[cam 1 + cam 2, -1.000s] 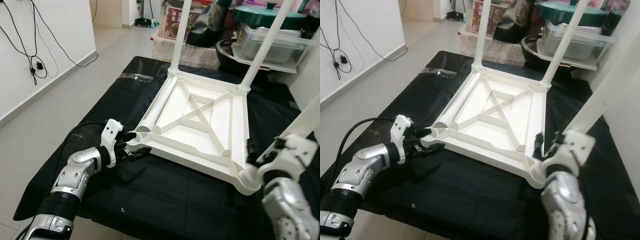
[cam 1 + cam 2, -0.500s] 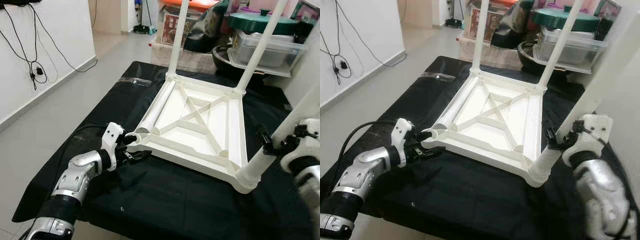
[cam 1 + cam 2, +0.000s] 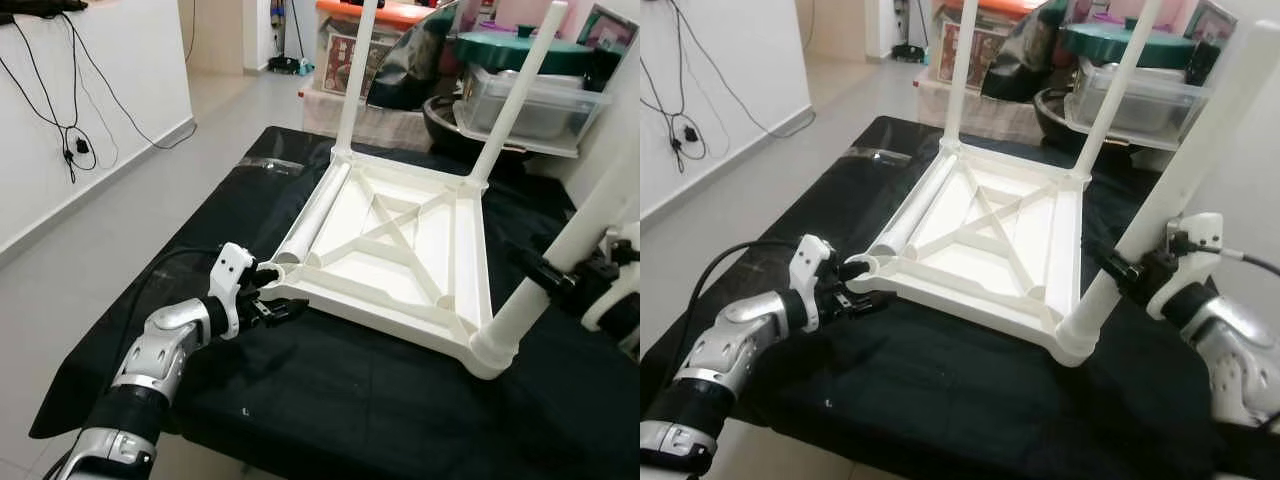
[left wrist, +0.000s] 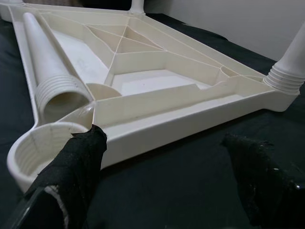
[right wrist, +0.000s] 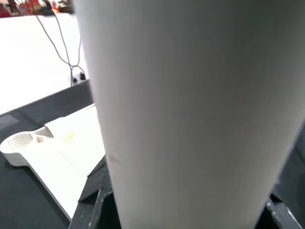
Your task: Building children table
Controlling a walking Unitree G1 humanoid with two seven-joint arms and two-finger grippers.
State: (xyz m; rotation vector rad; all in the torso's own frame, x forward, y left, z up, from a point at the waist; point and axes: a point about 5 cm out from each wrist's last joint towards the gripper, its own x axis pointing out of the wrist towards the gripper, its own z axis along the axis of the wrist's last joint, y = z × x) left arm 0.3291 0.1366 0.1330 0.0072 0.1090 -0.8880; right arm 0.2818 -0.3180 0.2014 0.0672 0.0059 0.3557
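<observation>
Loose leg [image 3: 312, 215] lies in upturned tabletop [image 3: 400, 250], long axis pointing at empty corner socket [image 4: 35, 145]; left gripper [image 3: 268, 300] nearest, fingers apart; right gripper [image 3: 1120, 272] clamped on near-right leg [image 3: 1160, 200]

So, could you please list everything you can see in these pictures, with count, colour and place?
Table top: one, white, upside down on the black cloth.
Fitted legs: three, white, upright in the two far corners and the near right corner.
Loose leg: one, white, lying inside the top along its left edge.
Empty socket: one, white, near left corner.
Cloth: one, black, covering the work surface.
Storage tub: one, clear, behind the table, dark green lid above it.
Cables: black, hanging on the left wall.
Left gripper: black fingers open around the near left corner.
Right gripper: closed on the near right leg.
</observation>
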